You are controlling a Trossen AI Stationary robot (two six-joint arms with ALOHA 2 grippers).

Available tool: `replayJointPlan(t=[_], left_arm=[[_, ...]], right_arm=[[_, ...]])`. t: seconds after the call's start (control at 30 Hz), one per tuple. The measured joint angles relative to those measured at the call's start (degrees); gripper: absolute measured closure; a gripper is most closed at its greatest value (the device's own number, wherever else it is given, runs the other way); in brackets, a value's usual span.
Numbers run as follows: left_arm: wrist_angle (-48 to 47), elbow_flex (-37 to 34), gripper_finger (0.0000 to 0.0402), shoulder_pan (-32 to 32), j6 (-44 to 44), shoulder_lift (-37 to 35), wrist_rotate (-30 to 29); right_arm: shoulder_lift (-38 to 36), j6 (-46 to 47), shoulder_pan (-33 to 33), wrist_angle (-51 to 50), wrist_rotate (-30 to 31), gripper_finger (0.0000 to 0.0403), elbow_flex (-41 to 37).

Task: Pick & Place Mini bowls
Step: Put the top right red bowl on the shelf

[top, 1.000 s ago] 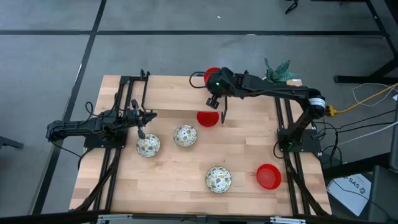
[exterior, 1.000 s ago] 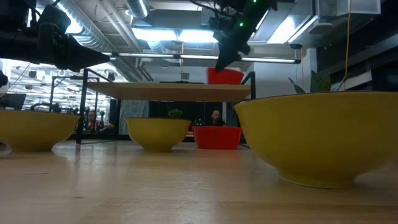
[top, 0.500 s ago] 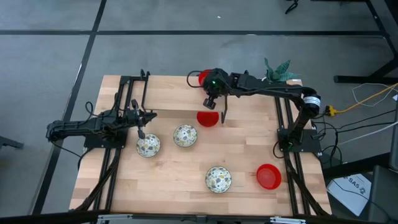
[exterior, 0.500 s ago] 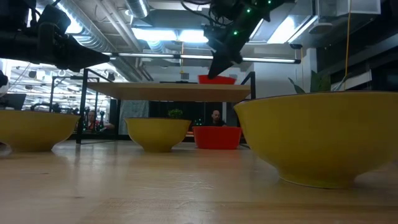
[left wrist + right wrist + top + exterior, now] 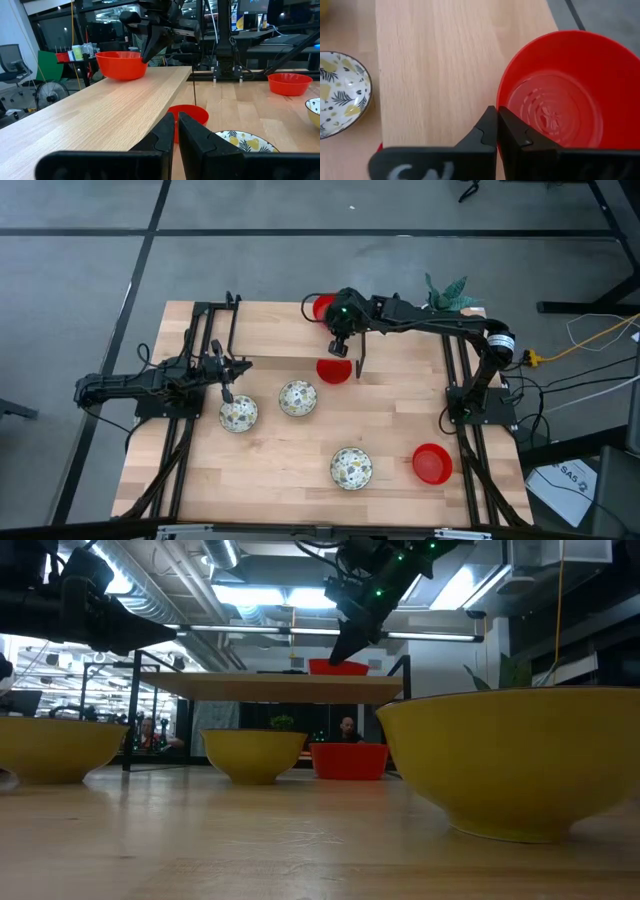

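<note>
High view: the right gripper (image 5: pixel 332 312) has carried the red bowl (image 5: pixel 320 305) a little further left along the far edge of the table, and the move has nearly stopped. The arm covers the place where the fingers meet the rim. The left gripper (image 5: pixel 228 392) waits just beside a floral bowl (image 5: pixel 238 414).

Low view: the red bowl (image 5: pixel 338 667) has come down, and its base now seems to rest on the raised shelf (image 5: pixel 250 687). I judge that the placing is almost done and only the release is missing. The near bowl cuts off the right side.

Left wrist view: my own fingers (image 5: pixel 165 135) are pressed together on nothing. Far off, the right gripper's fingers are at the rim of the red bowl (image 5: pixel 121 64).

Right wrist view: the fingers (image 5: pixel 490 127) stay clenched at the rim of the red bowl (image 5: pixel 555 100). The pinched wall itself is hidden.
</note>
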Motion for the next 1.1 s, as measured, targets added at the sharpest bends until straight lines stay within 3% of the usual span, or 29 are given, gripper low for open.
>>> replayJointPlan(t=[0.37,0.73,1.1], left_arm=[[0.00,-0.01,0.0384,0.00,0.00,0.00,0.00],[0.01,-0.02,0.0385,0.00,0.00,0.02,0.00],[0.01,-0.02,0.0383,0.00,0.00,0.00,0.00]], right_arm=[[-0.02,-1.98,-0.14,-3.15,-3.55,0.0400,0.25],[0.26,-0.85,0.20,-14.47,-4.69,0.0399,7.89],[0.40,0.17,0.27,-16.17,-4.24,0.0355,7.30]])
